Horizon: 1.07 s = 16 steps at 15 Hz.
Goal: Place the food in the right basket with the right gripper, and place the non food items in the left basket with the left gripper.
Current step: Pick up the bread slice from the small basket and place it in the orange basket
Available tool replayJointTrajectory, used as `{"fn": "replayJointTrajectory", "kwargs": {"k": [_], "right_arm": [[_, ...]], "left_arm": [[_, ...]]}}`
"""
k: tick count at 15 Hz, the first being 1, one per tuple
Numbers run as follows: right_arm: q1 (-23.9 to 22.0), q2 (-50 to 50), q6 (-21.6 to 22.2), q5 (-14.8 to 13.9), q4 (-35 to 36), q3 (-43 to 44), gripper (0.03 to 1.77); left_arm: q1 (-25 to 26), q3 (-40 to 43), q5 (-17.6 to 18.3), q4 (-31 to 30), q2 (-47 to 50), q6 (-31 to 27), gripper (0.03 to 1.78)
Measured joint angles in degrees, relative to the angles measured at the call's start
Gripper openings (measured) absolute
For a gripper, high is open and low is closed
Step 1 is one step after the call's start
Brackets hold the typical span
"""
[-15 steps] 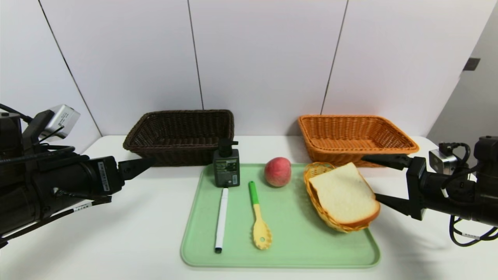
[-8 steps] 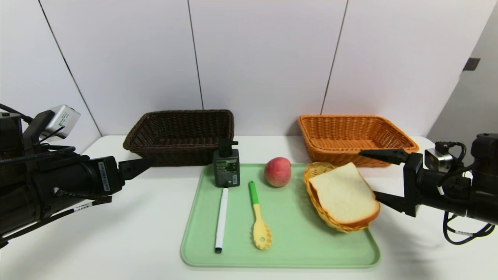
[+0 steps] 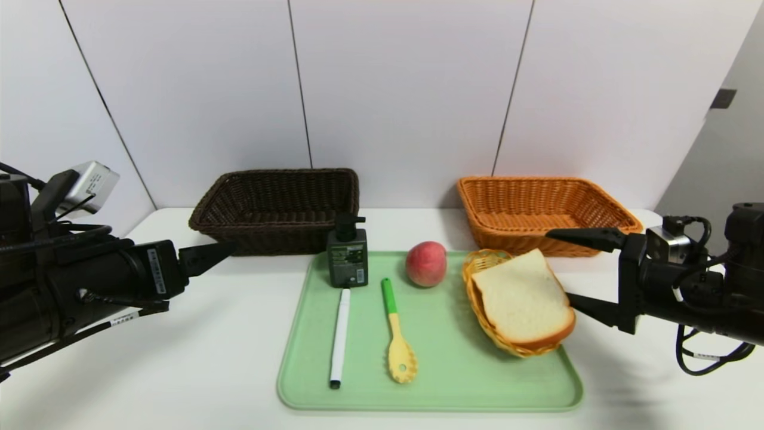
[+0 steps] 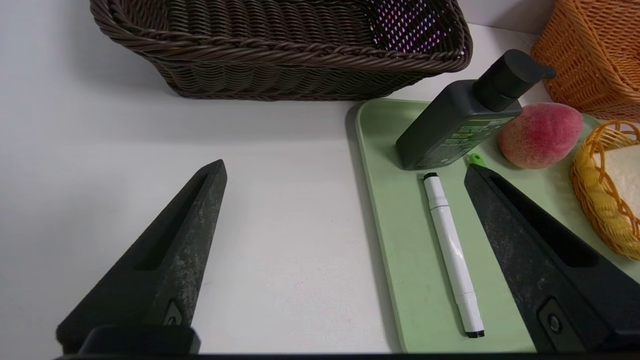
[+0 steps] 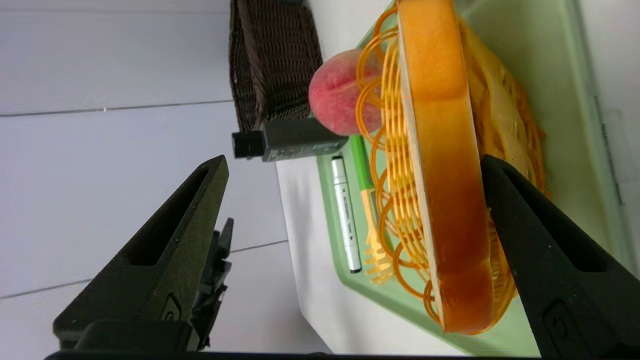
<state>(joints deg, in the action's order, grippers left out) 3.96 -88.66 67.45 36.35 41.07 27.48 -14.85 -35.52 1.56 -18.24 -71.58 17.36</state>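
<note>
On the green tray [image 3: 430,382] stand a dark green pump bottle [image 3: 347,257], a white marker [image 3: 340,337] and a yellow spoon with a green handle [image 3: 397,334]. The food is a peach [image 3: 426,263] and a bread slice [image 3: 522,298] lying in a small yellow basket [image 3: 477,269]. My right gripper [image 3: 561,267] is open, turned on its side at the bread's right edge; its lower finger [image 5: 530,235] is at the small basket's side. My left gripper [image 4: 346,169] hangs open over the table left of the tray. The brown left basket [image 3: 277,206] and orange right basket [image 3: 543,212] stand behind.
The tray lies at the middle of a white table [image 3: 197,334]; a white panelled wall closes the back. Bare table lies between the left gripper and the tray's left rim [image 4: 370,200].
My right gripper has moved left toward the bread, and the bread with its small yellow basket has shifted slightly left. The left arm has barely moved.
</note>
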Motion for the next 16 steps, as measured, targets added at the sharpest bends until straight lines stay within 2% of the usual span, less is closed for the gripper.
{"fn": "replayJointTrajectory", "kwargs": {"k": [12, 16], "right_arm": [[1.2, -2.1, -7.0, -0.5, -1.9, -1.0, 1.71], [1.2, -1.9, -7.7, -0.5, -3.6, -0.9, 1.71]], "left_arm": [[0.0, -0.1, -0.1, 0.0, 0.3, 0.0, 1.69], [0.0, -0.1, -0.1, 0.0, 0.2, 0.0, 1.69]]}}
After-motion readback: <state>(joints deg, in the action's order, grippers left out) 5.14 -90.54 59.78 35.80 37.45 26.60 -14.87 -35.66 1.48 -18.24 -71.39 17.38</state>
